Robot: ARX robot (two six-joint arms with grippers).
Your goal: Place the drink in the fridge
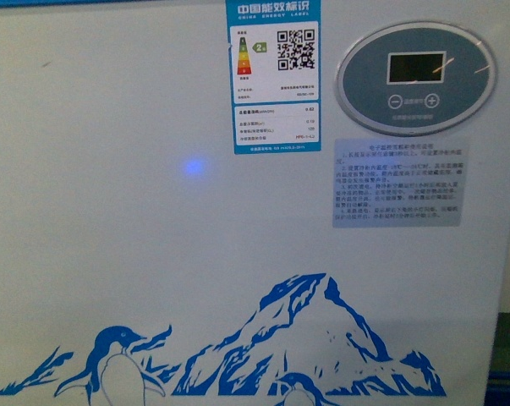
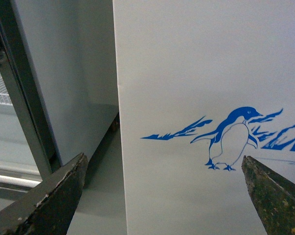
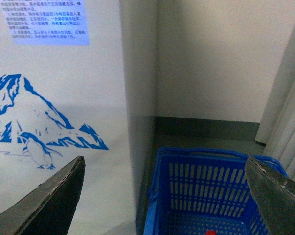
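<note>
Grey floor [image 3: 206,141] lay behind; the right gripper [image 3: 164,161] gaped empty above the blue basket [image 3: 206,181], where the drink [image 3: 211,232] showed only its red cap. The left gripper [image 2: 163,157] gaped beside the fridge [image 1: 153,254]. Descending half-blind could topple the bottle.

From the right wrist: plain pale wall [image 3: 211,58], meeting a darker grey-green skirting band [image 3: 206,128] at its foot. Below that, smooth grey floor [image 3: 225,143]. On the floor near the wall, a blue plastic basket [image 3: 201,191] with slotted sides. Just beside the basket, long pale folds [image 3: 284,107], perhaps a curtain, too little shown to tell. From the left wrist: tall grey cabinet [image 2: 74,73] with a dark door frame [image 2: 22,93] and glass, a white wire shelf [image 2: 0,95] dimly behind it. More grey floor at the cabinet's foot. Cool, even, bluish light throughout, with soft shadows only.
</note>
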